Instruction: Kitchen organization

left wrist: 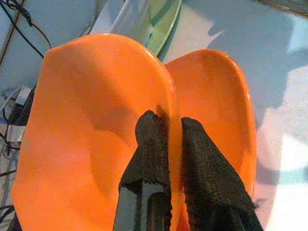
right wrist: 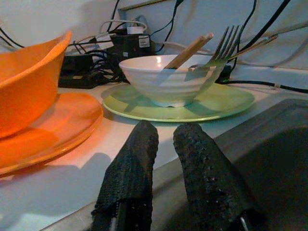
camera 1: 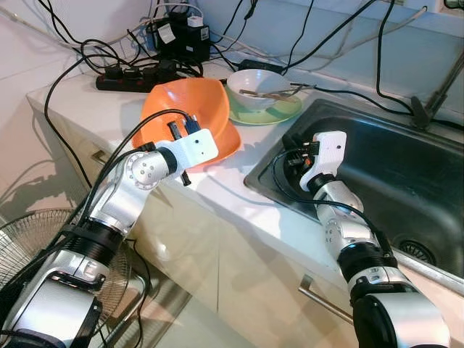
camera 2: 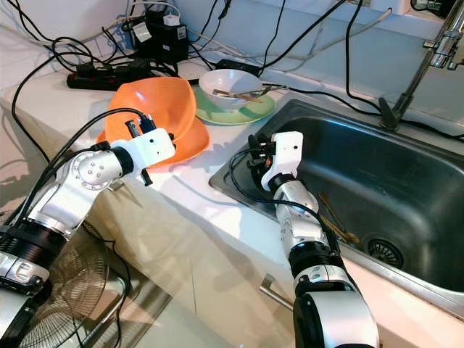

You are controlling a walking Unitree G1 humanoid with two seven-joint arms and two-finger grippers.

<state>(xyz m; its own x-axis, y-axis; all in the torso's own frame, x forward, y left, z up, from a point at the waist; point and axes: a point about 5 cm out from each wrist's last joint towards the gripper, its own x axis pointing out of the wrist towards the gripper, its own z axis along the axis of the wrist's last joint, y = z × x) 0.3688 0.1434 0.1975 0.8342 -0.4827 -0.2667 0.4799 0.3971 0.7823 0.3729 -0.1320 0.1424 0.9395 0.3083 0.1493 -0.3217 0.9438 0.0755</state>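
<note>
Your left tool [left wrist: 166, 127] is clenched on the rim of a tilted orange bowl [camera 1: 190, 101] above an orange plate [left wrist: 221, 101] on the surface [camera 1: 87, 109]. Farther right sits a white bowl [camera 1: 259, 87] holding a fork [right wrist: 226, 43], on a green plate [right wrist: 226, 103]. Your right tool [right wrist: 166, 137], slightly parted, hovers at the sink [camera 1: 406, 167] edge.

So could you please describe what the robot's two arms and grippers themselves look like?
Both arms are silver metal segments with black joint bands and looping black cables. Each wrist ends in a white plastic housing; the left one carries a blue connector. The left gripper and right gripper each have two long black fingers with a rough, textured surface.
</note>
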